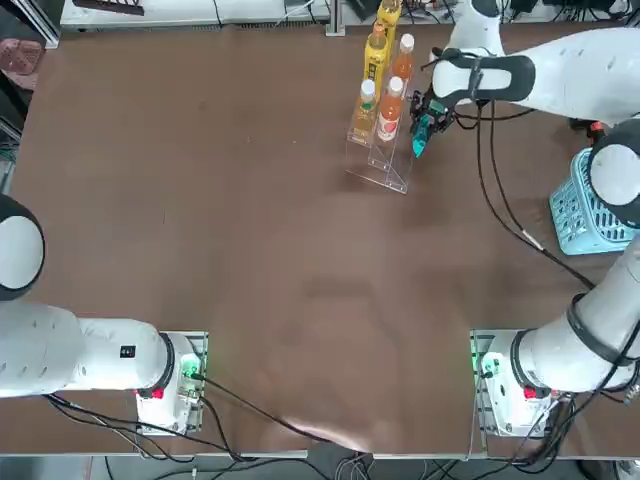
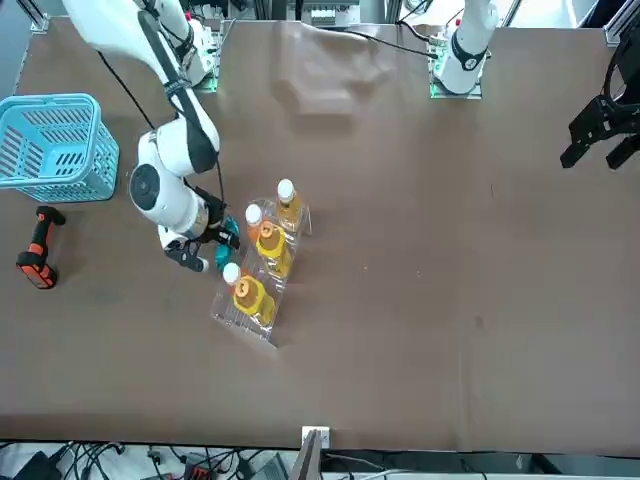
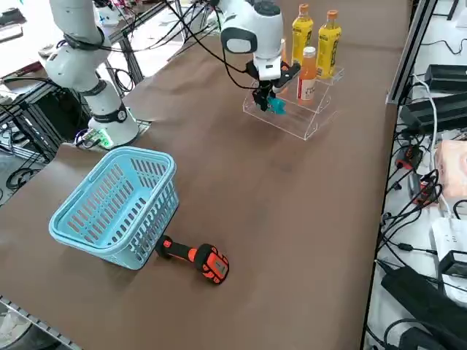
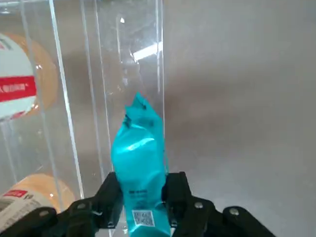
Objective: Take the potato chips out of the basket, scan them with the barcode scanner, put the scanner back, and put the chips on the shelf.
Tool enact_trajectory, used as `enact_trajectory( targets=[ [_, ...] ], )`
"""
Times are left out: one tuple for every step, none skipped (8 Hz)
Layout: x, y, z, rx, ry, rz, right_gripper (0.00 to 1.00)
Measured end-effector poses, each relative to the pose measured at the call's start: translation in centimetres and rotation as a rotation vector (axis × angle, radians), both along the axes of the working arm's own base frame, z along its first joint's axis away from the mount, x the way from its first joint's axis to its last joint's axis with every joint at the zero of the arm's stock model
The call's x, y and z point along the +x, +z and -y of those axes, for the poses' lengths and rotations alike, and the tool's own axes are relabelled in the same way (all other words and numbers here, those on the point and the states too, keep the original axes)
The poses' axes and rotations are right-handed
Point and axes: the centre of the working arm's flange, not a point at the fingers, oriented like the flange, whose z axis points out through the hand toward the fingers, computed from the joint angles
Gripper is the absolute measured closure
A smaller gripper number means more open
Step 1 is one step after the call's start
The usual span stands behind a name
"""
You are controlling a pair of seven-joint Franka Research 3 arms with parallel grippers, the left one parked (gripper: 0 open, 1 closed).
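Note:
My right gripper is shut on the potato chips, a slim teal packet pinched between both fingers. It holds the packet just above the lowest step of the clear acrylic shelf, at the shelf's right edge in the top view. The same gripper and teal packet show in the top and right side views. The light-blue basket stands apart at the table's right side. The black and orange barcode scanner lies on the table beside the basket.
Several orange and yellow bottles stand on the shelf's upper steps, close to the held packet. A black cable runs along the arm back toward its base.

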Motion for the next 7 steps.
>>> enact_trajectory(
  targets=[
    [0.12,0.23,-0.39,0.003,-0.003,0.004,0.55],
    [0.29,0.52,-0.68,0.006,-0.004,0.010,0.55],
    [0.44,0.56,-0.73,0.007,-0.006,0.012,0.55],
    [0.56,0.50,-0.76,0.008,-0.006,0.012,0.55],
    [0.64,0.45,-0.81,0.009,-0.007,0.012,0.55],
    [0.74,0.36,-0.90,0.010,-0.007,0.012,0.54],
    [0.82,0.20,-0.94,0.011,-0.007,0.010,0.52]
  ],
)
